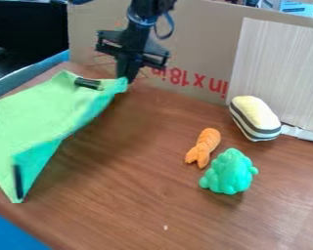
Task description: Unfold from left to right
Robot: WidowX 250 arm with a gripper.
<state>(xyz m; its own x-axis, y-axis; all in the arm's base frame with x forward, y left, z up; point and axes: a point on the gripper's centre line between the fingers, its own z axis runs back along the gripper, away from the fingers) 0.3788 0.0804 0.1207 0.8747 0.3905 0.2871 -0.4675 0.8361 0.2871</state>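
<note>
My fingers (125, 74) are pinching, nearly closed as far as I am seeing, a raised corner of the green cloth (51, 110), which is lying along the left side of the table (133, 195). It is looking light and limp, probably sagging between holds, so the corner is offering the best grip.

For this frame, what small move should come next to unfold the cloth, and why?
Probably ease the end effector a little toward the orange toy, keeping its grip. It appears to hold the green cloth by a raised corner, and the turquoise underside shows along the edge nearest the toys, so that side does not look laid flat.
</note>
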